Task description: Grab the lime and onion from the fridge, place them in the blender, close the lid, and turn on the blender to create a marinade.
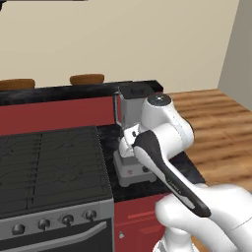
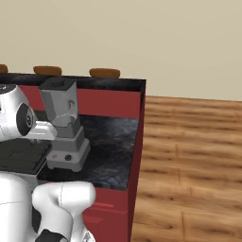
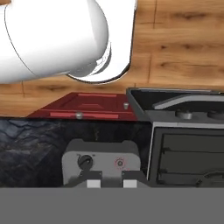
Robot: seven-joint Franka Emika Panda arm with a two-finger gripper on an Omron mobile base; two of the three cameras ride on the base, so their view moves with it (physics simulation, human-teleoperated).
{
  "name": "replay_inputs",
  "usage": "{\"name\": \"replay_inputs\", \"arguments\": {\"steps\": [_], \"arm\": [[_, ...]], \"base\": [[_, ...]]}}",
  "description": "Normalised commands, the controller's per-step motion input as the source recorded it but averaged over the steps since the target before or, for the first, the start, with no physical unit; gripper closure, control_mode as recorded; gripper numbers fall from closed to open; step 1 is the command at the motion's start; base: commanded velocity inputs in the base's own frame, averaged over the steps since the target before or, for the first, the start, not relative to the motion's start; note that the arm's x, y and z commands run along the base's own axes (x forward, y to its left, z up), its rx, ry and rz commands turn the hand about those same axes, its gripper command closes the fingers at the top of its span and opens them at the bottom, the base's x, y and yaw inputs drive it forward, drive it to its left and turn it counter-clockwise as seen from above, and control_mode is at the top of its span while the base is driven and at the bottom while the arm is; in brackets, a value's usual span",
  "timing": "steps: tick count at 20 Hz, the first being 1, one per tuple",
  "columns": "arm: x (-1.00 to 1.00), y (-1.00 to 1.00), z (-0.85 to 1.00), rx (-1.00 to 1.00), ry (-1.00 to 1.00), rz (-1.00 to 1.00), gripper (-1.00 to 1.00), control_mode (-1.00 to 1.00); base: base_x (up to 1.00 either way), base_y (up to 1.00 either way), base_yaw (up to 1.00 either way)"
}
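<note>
The grey blender stands on the dark counter beside the stove. Its dark lid sits on the mouth of the translucent jar. In the hand view, the boxy blender base lies just ahead, showing a dark knob and a small red-ringed button. My gripper hovers right at that base, its two fingertips standing apart with nothing between them. The lime, the onion and the fridge are out of view.
A black stove with front knobs borders the blender's left side. Red cabinet fronts lie below the counter, and wooden floor spreads to the right. A raised dark ledge with brown stools runs behind.
</note>
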Motion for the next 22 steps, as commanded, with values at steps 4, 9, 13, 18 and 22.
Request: {"name": "replay_inputs", "arguments": {"steps": [4,9,13,18,22], "arm": [[0.06,0.24,-0.29,-0.09,0.06,0.0,1.0,-1.0],[0.16,0.08,-0.44,-0.08,0.01,0.0,1.0,-1.0],[0.27,0.0,-0.41,-0.02,0.0,0.0,1.0,-1.0],[0.3,0.0,-0.34,0.0,0.0,0.0,1.0,-1.0],[0.19,0.0,-0.26,-0.01,0.0,0.0,1.0,-1.0]], "base": [[0.0,0.0,0.0],[0.0,0.0,0.0],[0.0,0.0,0.0],[0.0,0.0,0.0],[0.0,0.0,0.0]]}}
